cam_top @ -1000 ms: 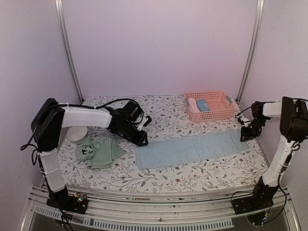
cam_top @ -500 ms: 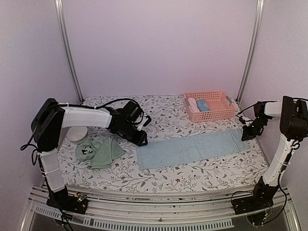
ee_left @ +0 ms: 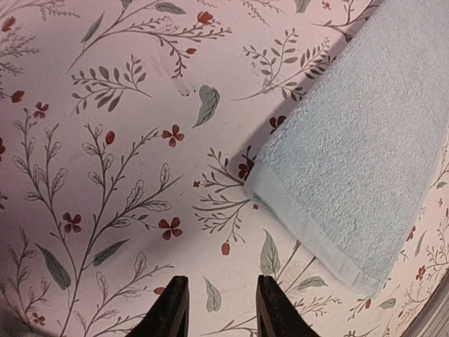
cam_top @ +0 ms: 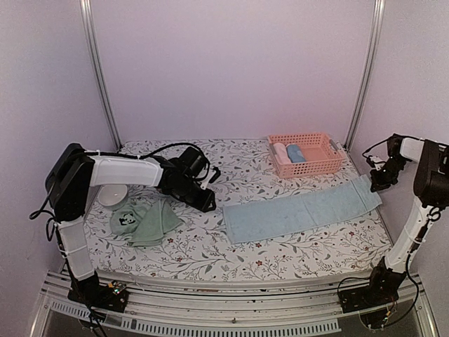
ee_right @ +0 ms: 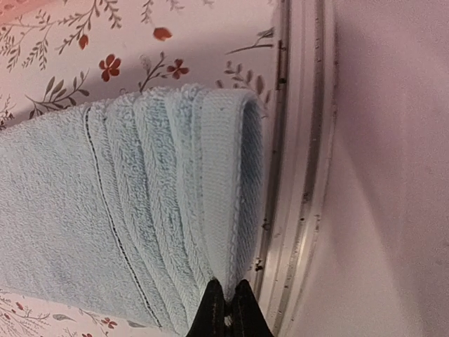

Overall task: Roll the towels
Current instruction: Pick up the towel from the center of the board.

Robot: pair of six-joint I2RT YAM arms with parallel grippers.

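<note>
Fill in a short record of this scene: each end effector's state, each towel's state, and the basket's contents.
light blue towel: unrolled, mostly flat across the table
right end effector: shut on light blue towel, at its right edge
left end effector: open, empty, near that towel's other end
green towel: crumpled, at the left
basket: pink, holds two rolled towels

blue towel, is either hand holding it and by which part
The right hand pinches the blue towel by the hem at its right end. The left hand is open and holds nothing.
</note>
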